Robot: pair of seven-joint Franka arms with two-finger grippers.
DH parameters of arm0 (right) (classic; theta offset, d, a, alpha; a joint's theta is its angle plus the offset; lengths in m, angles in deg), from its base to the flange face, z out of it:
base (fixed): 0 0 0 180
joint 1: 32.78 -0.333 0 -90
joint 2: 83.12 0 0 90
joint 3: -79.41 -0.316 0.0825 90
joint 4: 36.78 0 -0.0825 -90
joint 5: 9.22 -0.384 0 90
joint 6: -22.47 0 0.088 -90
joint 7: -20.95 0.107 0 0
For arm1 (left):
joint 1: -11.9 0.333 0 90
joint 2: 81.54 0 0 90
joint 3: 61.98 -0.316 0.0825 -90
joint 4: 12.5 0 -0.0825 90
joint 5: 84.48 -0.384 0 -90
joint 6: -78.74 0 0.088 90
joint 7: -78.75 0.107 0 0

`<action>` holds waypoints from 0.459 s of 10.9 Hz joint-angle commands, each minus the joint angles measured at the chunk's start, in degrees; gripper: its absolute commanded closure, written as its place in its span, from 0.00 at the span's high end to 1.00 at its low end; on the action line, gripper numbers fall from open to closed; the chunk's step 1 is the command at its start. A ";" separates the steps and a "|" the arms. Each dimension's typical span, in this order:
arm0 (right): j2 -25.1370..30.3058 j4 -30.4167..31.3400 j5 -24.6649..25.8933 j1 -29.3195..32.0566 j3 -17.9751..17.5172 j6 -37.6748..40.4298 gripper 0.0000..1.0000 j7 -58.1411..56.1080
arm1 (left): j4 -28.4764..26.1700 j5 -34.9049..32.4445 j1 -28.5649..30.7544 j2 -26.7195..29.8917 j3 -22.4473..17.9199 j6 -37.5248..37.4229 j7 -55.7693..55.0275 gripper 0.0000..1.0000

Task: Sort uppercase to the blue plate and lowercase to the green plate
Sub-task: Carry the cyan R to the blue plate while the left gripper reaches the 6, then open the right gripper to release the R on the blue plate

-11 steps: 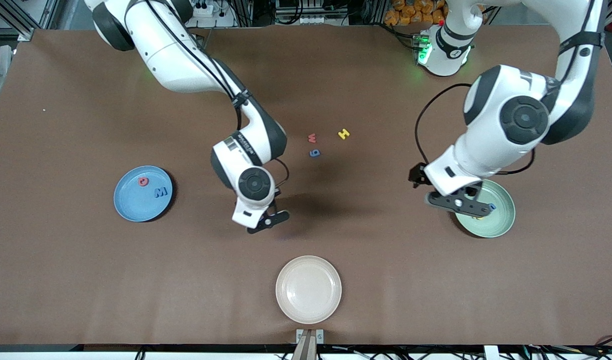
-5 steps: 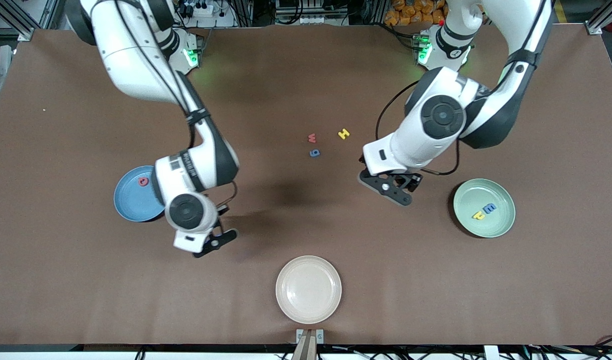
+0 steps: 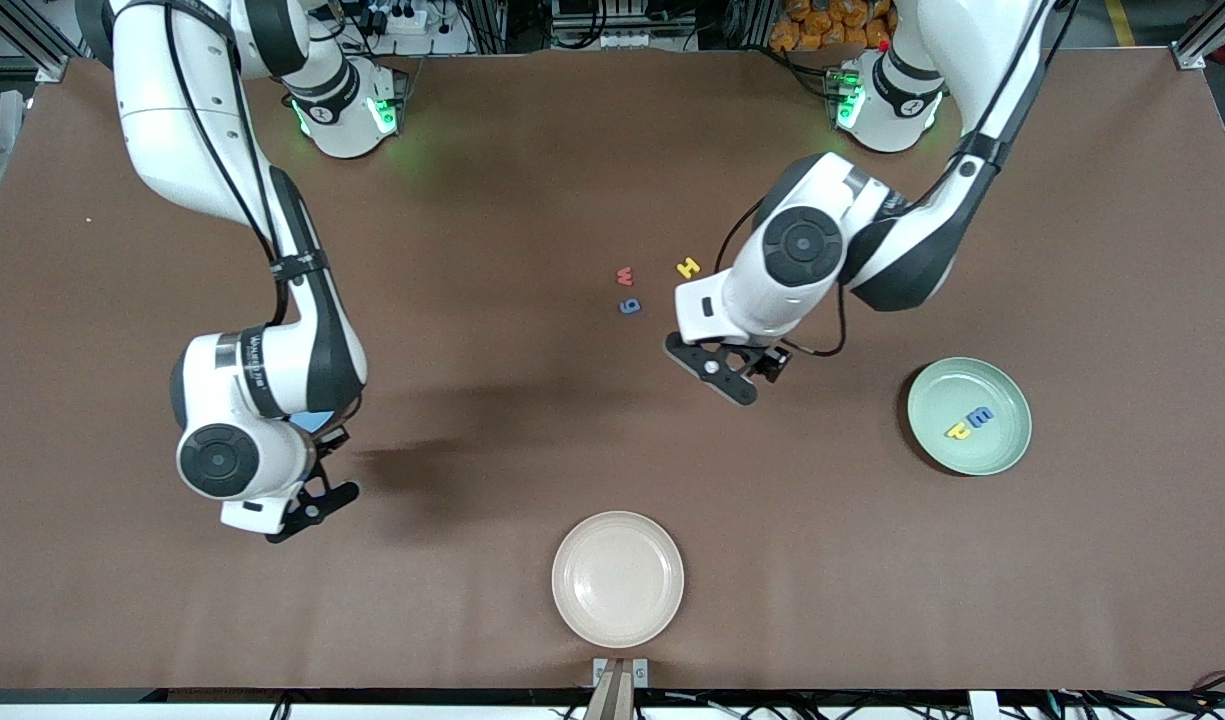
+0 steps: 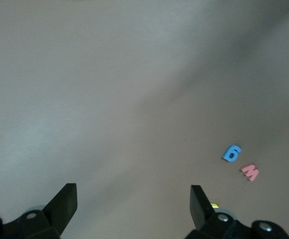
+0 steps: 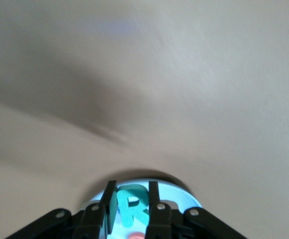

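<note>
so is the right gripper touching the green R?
Touching. The right wrist view shows the right gripper with its fingers shut on the R, over the blue plate.

Teal R (image 5: 132,209), sky-blue plate (image 5: 184,195), brown table (image 3: 532,180)

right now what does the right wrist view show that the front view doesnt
Only the right wrist view shows the teal-green R pinched in the shut right gripper, above the blue plate.

Only the front view shows the open left gripper, the green plate, the cream plate, the yellow H, red w and the blue lowercase letter.

Both show the brown table.
</note>
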 commanded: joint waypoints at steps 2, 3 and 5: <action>11.32 19.63 -0.60 0.31 1.60 -9.44 0.13 -2.96 | 0.48 -4.13 -4.13 -4.15 2.28 2.05 -5.42 1.00; 13.45 24.56 -0.51 0.49 1.60 -12.61 0.13 -3.40 | 0.48 -6.06 -4.76 -4.85 2.45 2.14 -6.14 1.00; 15.48 30.47 -0.60 2.15 1.69 -17.45 0.13 -6.20 | 0.22 -6.52 -5.55 -6.26 3.51 4.41 -6.15 1.00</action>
